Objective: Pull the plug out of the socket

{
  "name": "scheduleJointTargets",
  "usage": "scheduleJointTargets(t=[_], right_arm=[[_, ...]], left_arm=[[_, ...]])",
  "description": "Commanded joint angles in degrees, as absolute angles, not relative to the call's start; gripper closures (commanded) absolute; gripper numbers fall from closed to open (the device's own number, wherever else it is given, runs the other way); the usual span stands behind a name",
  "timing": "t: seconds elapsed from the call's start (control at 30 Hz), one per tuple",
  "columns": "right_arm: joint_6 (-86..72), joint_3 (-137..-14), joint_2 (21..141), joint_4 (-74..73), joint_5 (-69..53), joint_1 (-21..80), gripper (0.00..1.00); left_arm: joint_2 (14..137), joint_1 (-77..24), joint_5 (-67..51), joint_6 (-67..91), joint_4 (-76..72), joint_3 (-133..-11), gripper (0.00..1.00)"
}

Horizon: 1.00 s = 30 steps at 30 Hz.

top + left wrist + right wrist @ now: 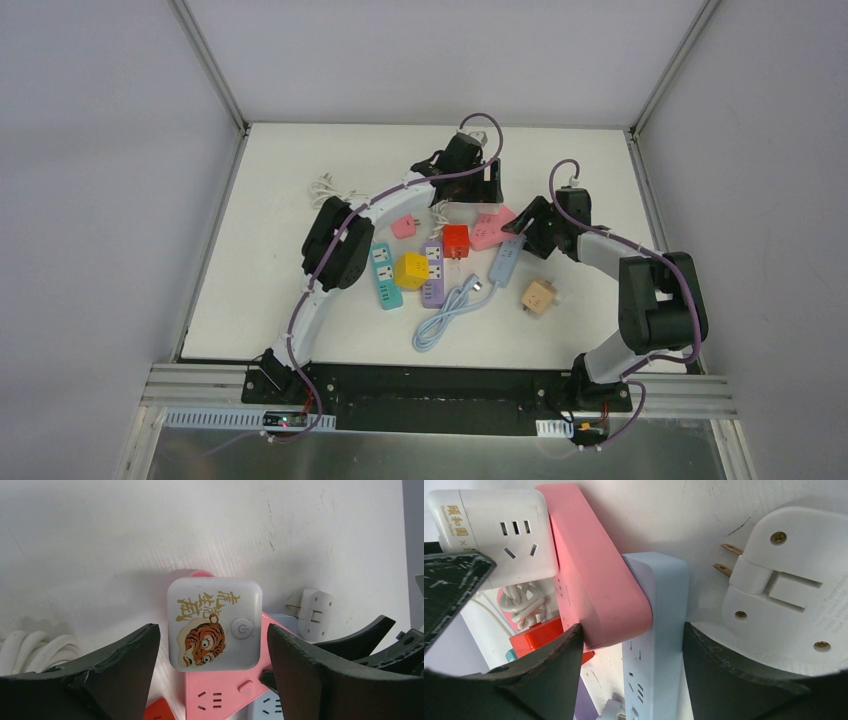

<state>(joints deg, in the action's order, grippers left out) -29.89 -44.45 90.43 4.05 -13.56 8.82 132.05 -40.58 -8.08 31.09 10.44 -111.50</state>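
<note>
A white cube plug with a tiger picture point(215, 625) sits plugged into the far end of a pink socket block point(225, 692). My left gripper point(212, 630) is open, one finger on each side of the tiger plug, with a gap on both sides. In the top view the left gripper point(478, 195) hangs over the pink socket point(490, 228). My right gripper point(631, 627) is closed against the pink socket point(594, 570) on one side and a light-blue power strip point(656, 630) on the other. It shows in the top view point(522, 232) too.
A white two-prong plug point(784, 580) lies right of the blue strip. Nearby lie a red cube point(456, 241), yellow cube point(410, 270), teal strip point(385, 275), purple strip point(433, 272), tan cube point(539, 297), small pink block point(404, 226), coiled pale cable point(450, 312) and white cable point(325, 188).
</note>
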Motion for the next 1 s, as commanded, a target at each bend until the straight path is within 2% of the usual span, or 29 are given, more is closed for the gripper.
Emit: scheduleJointTargets(t=[0.0, 0.13, 0.2, 0.33, 0.43, 0.77, 0.87, 0.97], right_arm=[[-29.5, -44.79, 92.57, -2.42, -12.34, 9.23, 0.46], [-30.03, -44.6, 93.61, -1.35, -12.7, 9.26, 0.44], [-30.5, -44.24, 94.05, -0.62, -12.85, 9.25, 0.43], [-30.63, -44.25, 95.06, -0.72, -11.85, 9.23, 0.52], [-30.79, -45.06, 95.86, -2.57, -9.4, 9.25, 0.64], [-31.59, -46.19, 96.91, -4.26, -7.35, 9.34, 0.76], [-31.38, -46.34, 96.98, -4.69, -7.13, 9.32, 0.82], [-31.1, -46.23, 96.87, -4.68, -6.95, 9.32, 0.9]], left_arm=[[133.12, -41.13, -9.28, 31.58, 11.81, -115.0, 0.2], [135.37, -41.13, -9.2, 32.61, 13.98, -117.81, 0.35], [136.4, -41.13, -9.33, 32.97, 15.05, -119.51, 0.46], [136.05, -41.13, -9.66, 33.61, 14.86, -119.52, 0.7], [134.93, -41.05, -10.22, 33.81, 14.6, -119.02, 1.0], [132.28, -39.91, -23.6, 45.48, -1.05, -115.13, 1.0], [132.61, -39.81, -25.48, 49.25, -5.54, -114.69, 1.0], [132.6, -40.05, -22.97, 47.92, -2.79, -115.12, 1.0]])
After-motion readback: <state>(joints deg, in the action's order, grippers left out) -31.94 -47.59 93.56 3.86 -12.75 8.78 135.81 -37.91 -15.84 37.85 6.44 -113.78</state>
